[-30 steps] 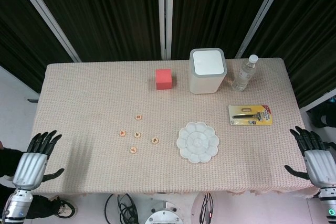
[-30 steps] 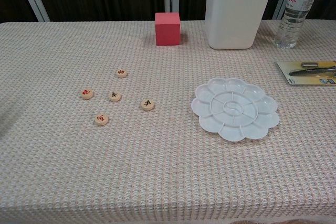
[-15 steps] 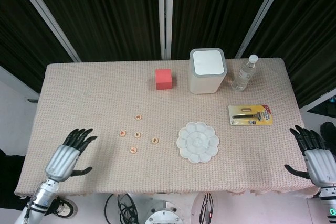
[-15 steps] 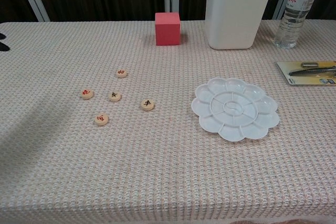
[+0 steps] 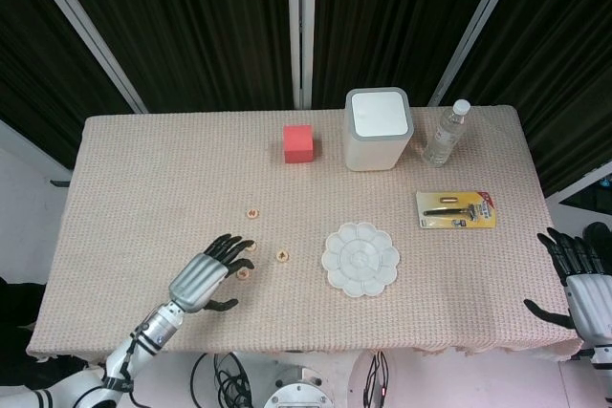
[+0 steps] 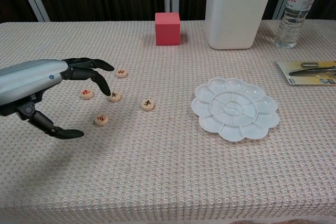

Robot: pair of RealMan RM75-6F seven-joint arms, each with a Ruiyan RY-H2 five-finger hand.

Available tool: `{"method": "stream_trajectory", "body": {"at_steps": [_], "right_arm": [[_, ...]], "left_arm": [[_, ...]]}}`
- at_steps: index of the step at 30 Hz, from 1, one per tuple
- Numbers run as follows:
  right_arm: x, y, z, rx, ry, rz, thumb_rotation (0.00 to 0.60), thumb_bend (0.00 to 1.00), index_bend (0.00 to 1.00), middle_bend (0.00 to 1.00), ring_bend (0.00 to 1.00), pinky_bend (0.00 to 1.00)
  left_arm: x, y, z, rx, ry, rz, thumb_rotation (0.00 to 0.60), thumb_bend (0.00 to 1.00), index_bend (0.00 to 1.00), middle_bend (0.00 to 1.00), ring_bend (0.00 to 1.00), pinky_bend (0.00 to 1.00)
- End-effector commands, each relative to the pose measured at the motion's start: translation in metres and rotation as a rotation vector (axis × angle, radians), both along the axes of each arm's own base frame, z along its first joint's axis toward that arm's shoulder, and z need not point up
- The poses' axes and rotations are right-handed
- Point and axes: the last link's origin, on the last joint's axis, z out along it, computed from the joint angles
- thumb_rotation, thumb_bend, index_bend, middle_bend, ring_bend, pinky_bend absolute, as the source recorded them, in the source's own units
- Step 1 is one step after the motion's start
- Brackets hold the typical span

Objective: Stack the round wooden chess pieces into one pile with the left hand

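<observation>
Several round wooden chess pieces lie loose and flat on the tablecloth, left of centre, none stacked. In the chest view I see one (image 6: 122, 73) at the back, one (image 6: 87, 94) on the left, one (image 6: 115, 96) in the middle, one (image 6: 147, 105) on the right and one (image 6: 101, 119) nearest. My left hand (image 6: 47, 85) hovers over them with fingers spread and thumb low, holding nothing; its fingertips (image 6: 105, 88) are just above the middle piece. In the head view the left hand (image 5: 206, 274) hides the left piece. My right hand (image 5: 579, 279) stays spread at the table's right front edge.
A white flower-shaped palette (image 6: 234, 108) lies right of the pieces. At the back stand a red cube (image 6: 167, 28), a white bin (image 6: 233, 9) and a water bottle (image 6: 297, 9). A packaged tool (image 6: 310, 72) lies at the right edge.
My left hand has moved from the table's front left edge rightward and inward until it is over the chess pieces. The pieces have not moved. The right hand has barely shifted.
</observation>
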Motion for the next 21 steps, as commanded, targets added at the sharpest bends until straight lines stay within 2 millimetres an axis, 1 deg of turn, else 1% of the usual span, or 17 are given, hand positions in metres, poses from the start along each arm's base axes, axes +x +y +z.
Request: {"method": "stream_trajectory", "body": {"at_steps": [1, 8, 21], "right_arm": [[-0.002, 0.001, 0.002, -0.006, -0.001, -0.006, 0.600, 0.07, 0.00, 0.00, 0.00, 0.00], [-0.008, 0.001, 0.004, -0.010, 0.001, -0.025, 0.600, 0.07, 0.00, 0.00, 0.00, 0.00], [-0.010, -0.001, 0.001, -0.001, 0.007, -0.034, 0.600, 0.08, 0.00, 0.00, 0.00, 0.00]], "left_arm": [[0.006, 0.008, -0.017, 0.017, 0.034, 0.006, 0.600, 0.22, 0.32, 0.07, 0.00, 0.00], [-0.001, 0.019, -0.030, 0.020, 0.072, 0.052, 0.600, 0.26, 0.33, 0.07, 0.00, 0.00], [-0.011, 0.021, -0.042, 0.021, 0.084, 0.064, 0.600, 0.26, 0.42, 0.07, 0.00, 0.00]]}}
